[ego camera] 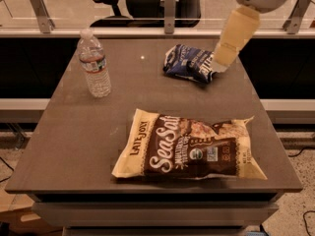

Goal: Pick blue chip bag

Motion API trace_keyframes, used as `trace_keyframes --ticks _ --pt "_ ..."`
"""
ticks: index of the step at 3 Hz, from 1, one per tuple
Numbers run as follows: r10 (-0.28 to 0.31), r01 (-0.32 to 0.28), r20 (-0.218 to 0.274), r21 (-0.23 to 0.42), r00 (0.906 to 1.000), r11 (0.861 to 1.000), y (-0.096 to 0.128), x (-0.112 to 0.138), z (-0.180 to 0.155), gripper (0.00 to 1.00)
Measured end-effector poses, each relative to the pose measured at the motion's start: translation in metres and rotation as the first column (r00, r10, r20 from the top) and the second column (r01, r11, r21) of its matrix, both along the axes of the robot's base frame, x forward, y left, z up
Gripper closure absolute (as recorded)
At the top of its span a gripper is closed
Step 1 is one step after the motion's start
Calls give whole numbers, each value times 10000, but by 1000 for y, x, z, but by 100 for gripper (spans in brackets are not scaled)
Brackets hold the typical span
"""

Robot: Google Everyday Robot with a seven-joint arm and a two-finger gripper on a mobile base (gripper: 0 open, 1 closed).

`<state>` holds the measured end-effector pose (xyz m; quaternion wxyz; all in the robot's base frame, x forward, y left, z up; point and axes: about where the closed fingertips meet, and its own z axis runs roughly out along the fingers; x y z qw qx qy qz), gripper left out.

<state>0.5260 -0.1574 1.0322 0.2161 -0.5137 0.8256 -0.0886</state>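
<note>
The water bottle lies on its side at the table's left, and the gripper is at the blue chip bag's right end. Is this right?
No: in the camera view the water bottle stands upright at the left of the table. The gripper is at the right end of the blue chip bag, as said.

The gripper (220, 66), blurred, covers the right end of the blue chip bag (188, 63); its arm (239, 28) is cut off above.

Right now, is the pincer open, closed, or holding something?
Pincer: cannot be told; it is at the right edge of the blue chip bag.
</note>
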Motion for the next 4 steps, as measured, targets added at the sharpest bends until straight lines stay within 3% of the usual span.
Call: trace_keyframes --ticks 2,4 --pt "-634 643 -414 199 9971 9977 -14 74 -30 0" --pt "-559 576 -260 692 9981 9959 -9 130 -49 0"
